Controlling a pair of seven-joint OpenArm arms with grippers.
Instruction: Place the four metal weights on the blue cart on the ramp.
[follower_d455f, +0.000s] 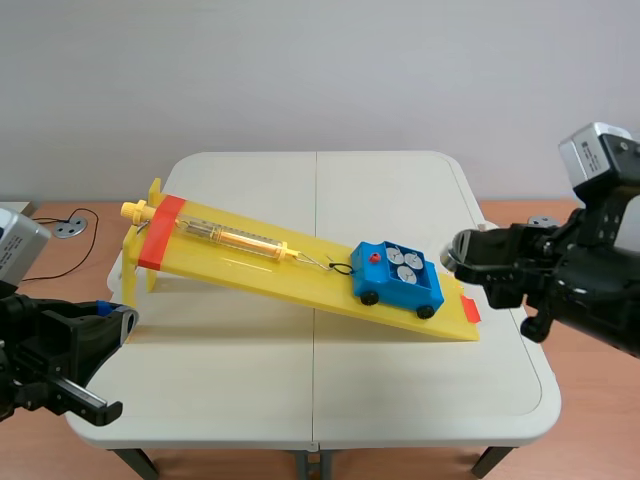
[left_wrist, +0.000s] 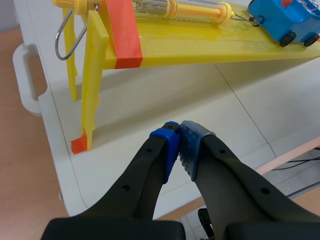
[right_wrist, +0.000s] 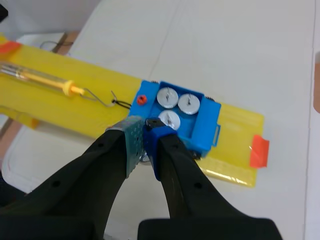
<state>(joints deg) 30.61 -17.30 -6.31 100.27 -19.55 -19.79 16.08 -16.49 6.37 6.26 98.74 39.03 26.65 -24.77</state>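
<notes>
The blue cart (follower_d455f: 397, 275) stands low on the yellow ramp (follower_d455f: 250, 262), its wheels on the slope. Several round metal weights (follower_d455f: 402, 264) lie flat in its tray. In the right wrist view three weights (right_wrist: 178, 102) show, and my own fingers cover the tray's nearest corner. A spring scale (follower_d455f: 235, 237) lies up the ramp, hooked to the cart's front. My right gripper (right_wrist: 144, 131) is shut on a metal weight; in the scene view the right gripper (follower_d455f: 460, 262) hangs just right of the cart. My left gripper (left_wrist: 178, 131) is shut on nothing, low by the table's near left corner.
The ramp's raised end rests on yellow legs (left_wrist: 92, 80) at the left, with orange tape (left_wrist: 124, 30) across it and a wire hook (left_wrist: 64, 37) hanging there. A tape tab (right_wrist: 259, 150) marks the low end. A white folding table (follower_d455f: 400, 390) lies under everything.
</notes>
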